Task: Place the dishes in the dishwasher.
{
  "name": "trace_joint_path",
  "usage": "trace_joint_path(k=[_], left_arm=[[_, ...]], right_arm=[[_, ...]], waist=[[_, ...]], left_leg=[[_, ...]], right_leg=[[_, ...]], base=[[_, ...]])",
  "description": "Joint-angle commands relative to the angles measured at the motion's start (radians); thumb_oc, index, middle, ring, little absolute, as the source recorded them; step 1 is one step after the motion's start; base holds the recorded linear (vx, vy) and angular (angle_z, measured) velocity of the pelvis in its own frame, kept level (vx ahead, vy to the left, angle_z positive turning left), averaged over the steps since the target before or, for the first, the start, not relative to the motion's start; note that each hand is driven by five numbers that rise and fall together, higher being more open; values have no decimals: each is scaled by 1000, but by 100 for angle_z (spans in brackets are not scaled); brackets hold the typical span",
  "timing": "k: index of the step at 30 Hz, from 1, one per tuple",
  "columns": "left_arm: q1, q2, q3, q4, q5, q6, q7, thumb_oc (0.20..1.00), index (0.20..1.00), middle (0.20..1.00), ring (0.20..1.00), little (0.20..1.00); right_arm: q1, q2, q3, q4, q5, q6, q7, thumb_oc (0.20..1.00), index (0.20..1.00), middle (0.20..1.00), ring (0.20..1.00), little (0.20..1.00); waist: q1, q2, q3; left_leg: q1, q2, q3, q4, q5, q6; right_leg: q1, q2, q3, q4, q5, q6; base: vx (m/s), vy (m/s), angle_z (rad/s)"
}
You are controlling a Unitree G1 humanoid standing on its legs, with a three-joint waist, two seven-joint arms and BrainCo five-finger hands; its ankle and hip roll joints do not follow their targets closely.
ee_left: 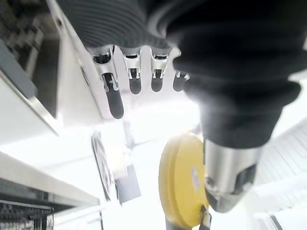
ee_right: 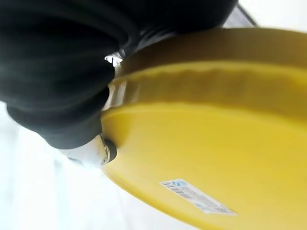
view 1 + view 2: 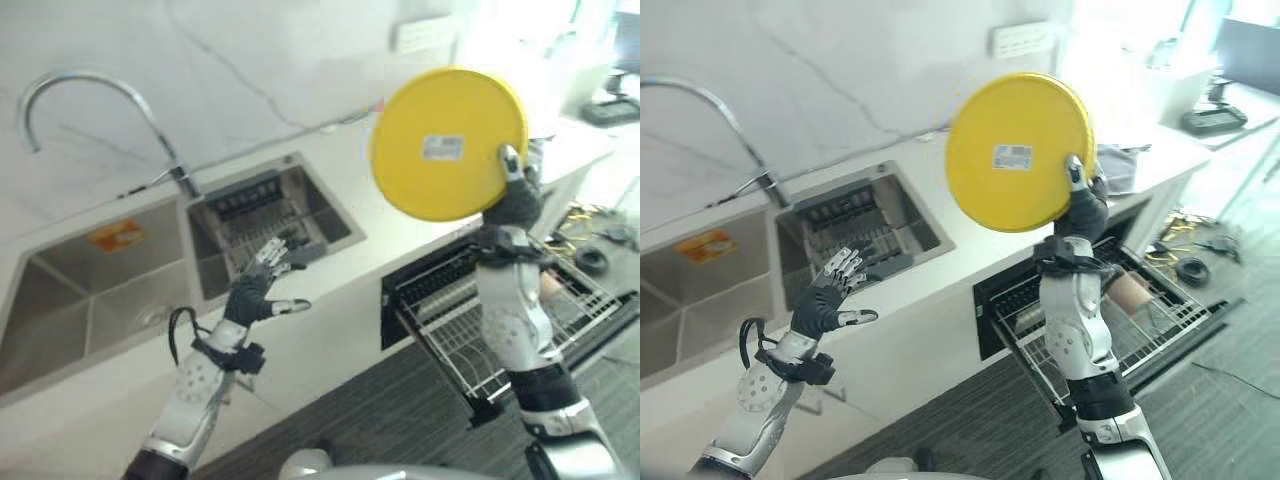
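Observation:
A round yellow plate [image 3: 445, 142] with a white label on its underside is held up on edge above the counter, my right hand [image 3: 515, 190] shut on its lower right rim. Its yellow underside [image 2: 216, 153] shows close up in the right wrist view, with the thumb pressed against it. Below it, the dishwasher's wire rack [image 3: 520, 310] is pulled out of the dark opening under the counter. My left hand [image 3: 258, 285] hovers open over the counter edge beside the small sink basin, fingers [image 1: 111, 93] spread and holding nothing.
A double steel sink [image 3: 90, 290] with a curved tap [image 3: 95, 95] takes up the left; its small right basin holds a dish rack [image 3: 265, 215]. White counter [image 3: 330, 290] runs between sink and dishwasher. Cables and dark objects lie on the floor at far right [image 3: 595, 250].

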Motion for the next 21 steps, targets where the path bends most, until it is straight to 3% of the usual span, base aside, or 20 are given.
trace_joint_path(k=[1, 5, 10, 17, 21], left_arm=[[-37, 35, 11, -33, 26, -20, 26, 1000, 1000, 1000, 1000, 1000], [-43, 23, 7, -33, 43, -10, 61, 1000, 1000, 1000, 1000, 1000], [-59, 25, 9, -39, 19, 13, 40, 1000, 1000, 1000, 1000, 1000], [-98, 11, -37, -29, 26, 32, 23, 1000, 1000, 1000, 1000, 1000], [-93, 17, -43, -44, 22, 32, 30, 1000, 1000, 1000, 1000, 1000]], right_arm=[[-109, 10, -40, -97, 41, -88, 111, 200, 200, 200, 200, 200], [-53, 4, -73, -96, 71, -103, 123, 200, 200, 200, 200, 200], [-21, -21, -99, -25, 10, -27, 106, 200, 200, 200, 200, 200], [8, -37, -86, 74, -194, 31, 70, 200, 200, 200, 200, 200], [64, -74, -82, 136, -370, 80, 86, 200, 200, 200, 200, 200]], waist=[[58, -41, -19], [15, -47, -17], [-24, -62, -10], [-50, -74, 4], [-63, -77, 31]], left_leg=[[-28, -26, 30, 98, -135, 29], [-28, -14, 57, 165, -166, 31], [-10, -16, 68, 209, -202, 38], [10, -7, 95, 230, -214, 38], [16, -4, 105, 241, -222, 40]], right_leg=[[76, -50, -92, 72, -150, 15], [66, -42, -56, 84, -148, -3], [60, -39, 1, 94, -135, -11], [64, -51, 9, 103, -121, -11], [55, -79, 8, 114, -104, 10]], base=[[-22, -109, -34], [2, -126, -56], [24, -102, -49], [89, -44, -4], [215, -50, -1]])
